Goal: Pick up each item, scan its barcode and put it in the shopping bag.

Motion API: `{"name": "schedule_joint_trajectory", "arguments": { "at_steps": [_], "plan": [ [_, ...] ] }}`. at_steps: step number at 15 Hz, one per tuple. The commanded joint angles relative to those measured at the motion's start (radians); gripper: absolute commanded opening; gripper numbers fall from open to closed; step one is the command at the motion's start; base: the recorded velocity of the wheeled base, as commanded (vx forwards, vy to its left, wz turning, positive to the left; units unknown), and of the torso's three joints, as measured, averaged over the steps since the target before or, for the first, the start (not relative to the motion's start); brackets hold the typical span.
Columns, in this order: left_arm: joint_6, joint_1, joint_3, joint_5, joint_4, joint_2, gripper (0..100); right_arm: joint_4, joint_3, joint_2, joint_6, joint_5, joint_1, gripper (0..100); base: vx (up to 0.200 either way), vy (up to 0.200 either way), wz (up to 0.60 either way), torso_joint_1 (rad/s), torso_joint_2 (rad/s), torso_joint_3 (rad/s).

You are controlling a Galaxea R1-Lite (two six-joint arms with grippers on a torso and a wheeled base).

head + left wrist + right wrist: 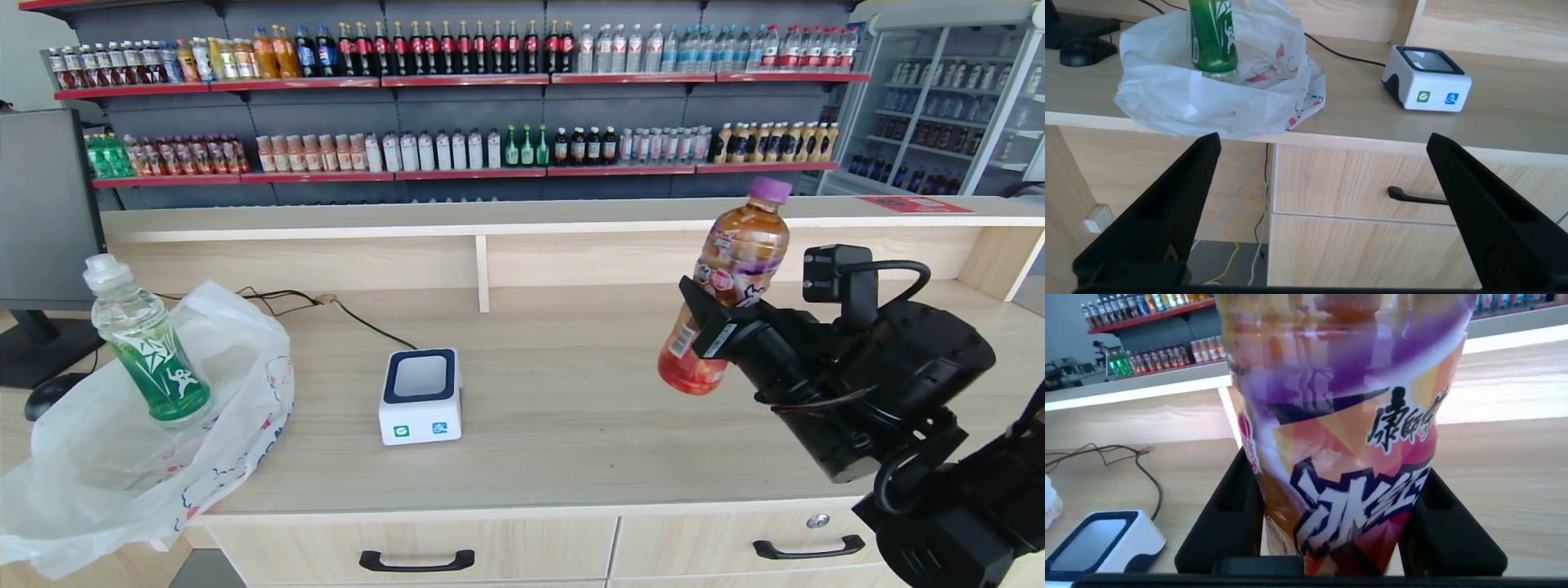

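Note:
My right gripper [709,320] is shut on an orange drink bottle [729,282] with a purple cap, held tilted above the right side of the counter. Its purple and orange label [1347,457] sits between the black fingers [1221,523]. The white barcode scanner [420,395] with a dark window rests mid-counter, left of the bottle; it appears too in the wrist views [1427,77] [1098,543]. A green-labelled clear bottle [147,341] stands upright in the white shopping bag [122,441] at the counter's left end. My left gripper [1323,212] is open, held at about counter height in front of the drawers.
A black cable [326,306] runs across the counter behind the scanner. A monitor stand and a mouse [49,394] lie at the far left. A raised wooden ledge [522,220] backs the counter, with drink shelves behind. Drawers with black handles [416,561] sit below.

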Motion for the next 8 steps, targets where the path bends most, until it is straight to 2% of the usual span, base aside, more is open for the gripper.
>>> {"name": "schedule_joint_trajectory", "arguments": {
  "at_steps": [1, 3, 8],
  "plan": [
    [0.000, -0.001, 0.000, 0.000, -0.001, 0.000, 100, -0.001, 0.014, -0.076, -0.003, 0.000, 0.088, 0, 0.000, 0.000, 0.00, 0.000, 0.00, 0.000],
    [0.000, -0.001, 0.000, 0.000, -0.001, 0.000, 100, -0.001, 0.016, -0.111, -0.003, 0.003, 0.155, 0, 0.000, 0.000, 0.00, 0.000, 0.00, 0.000],
    [0.000, -0.001, 0.000, 0.000, -0.001, 0.000, 100, -0.001, -0.020, -0.165, 0.003, 0.028, 0.231, 0, 0.000, 0.000, 0.00, 0.000, 0.00, 0.000]
  ]
}}
